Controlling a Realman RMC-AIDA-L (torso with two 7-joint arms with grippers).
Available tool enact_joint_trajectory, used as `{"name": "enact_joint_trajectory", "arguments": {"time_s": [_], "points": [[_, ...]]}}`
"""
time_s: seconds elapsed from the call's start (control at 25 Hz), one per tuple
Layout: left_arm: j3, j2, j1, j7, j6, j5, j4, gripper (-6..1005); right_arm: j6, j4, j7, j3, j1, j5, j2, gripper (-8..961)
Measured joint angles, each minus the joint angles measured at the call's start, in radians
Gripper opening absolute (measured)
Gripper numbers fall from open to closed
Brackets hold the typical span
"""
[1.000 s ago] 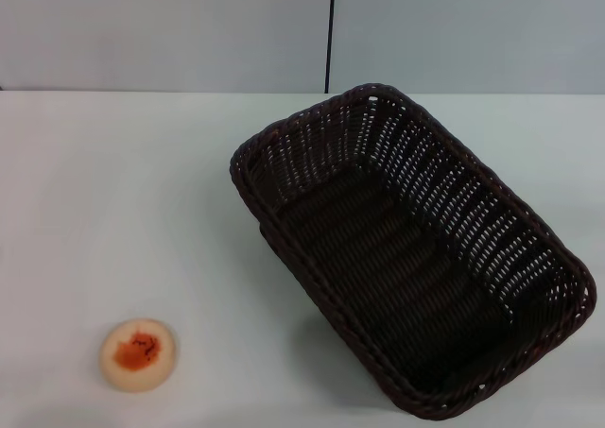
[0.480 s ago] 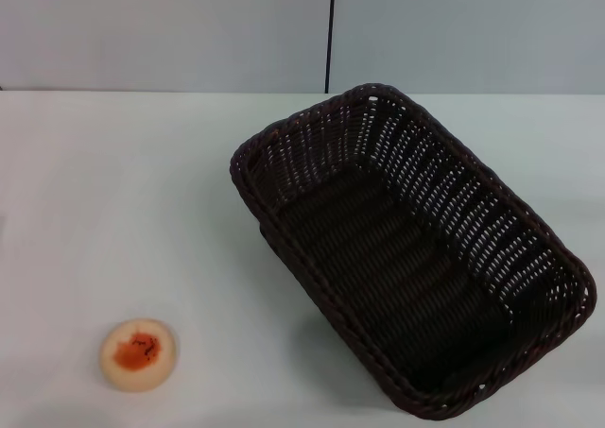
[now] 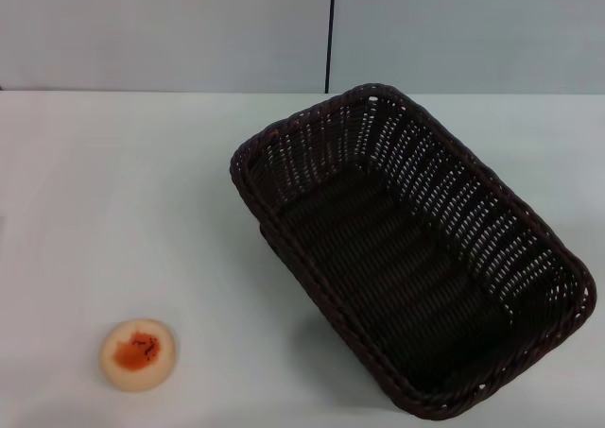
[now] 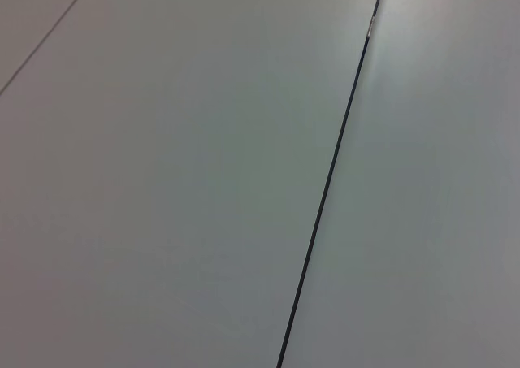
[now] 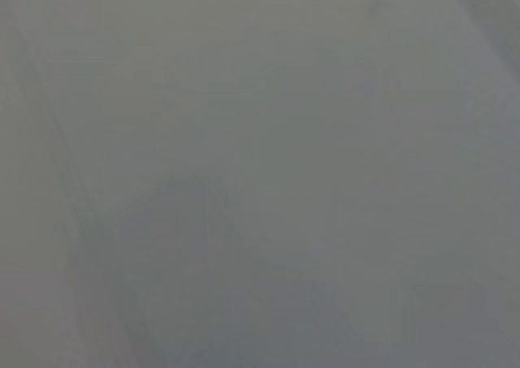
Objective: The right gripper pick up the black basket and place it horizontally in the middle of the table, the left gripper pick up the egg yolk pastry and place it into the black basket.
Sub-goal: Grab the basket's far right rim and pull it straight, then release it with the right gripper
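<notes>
The black basket (image 3: 406, 258) is a large dark woven wicker basket. It lies on the white table (image 3: 123, 211) right of the middle, turned diagonally, with one corner at the near right. It is empty. The egg yolk pastry (image 3: 138, 353), a small round cream bun with an orange-red centre, sits on the table at the near left, well apart from the basket. Neither gripper shows in any view. The left wrist view shows only a pale surface with a thin dark seam (image 4: 325, 189). The right wrist view shows only a plain grey surface.
A pale wall (image 3: 161, 31) with a vertical dark seam (image 3: 330, 31) stands behind the table's far edge. The table top runs on out of view below the pastry and the basket's near corner.
</notes>
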Motion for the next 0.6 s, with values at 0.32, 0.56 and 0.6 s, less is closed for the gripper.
{"name": "enact_joint_trajectory", "arguments": {"time_s": [0.32,0.56,0.6], "points": [[0.0,-0.001,-0.001,-0.001,-0.003,0.002,-0.001,685,-0.216,-0.373,0.559,-0.108,0.176,-0.428,-0.071,640],[0.001,-0.002,-0.002,-0.001,-0.01,0.003,-0.001,685,-0.347,-0.389,0.701,-0.147,0.362,-0.747,-0.123,639],[0.002,-0.002,-0.001,-0.001,-0.012,0.003,-0.001,685,-0.351,-0.389,0.712,-0.173,0.38,-0.781,-0.125,639]]}}
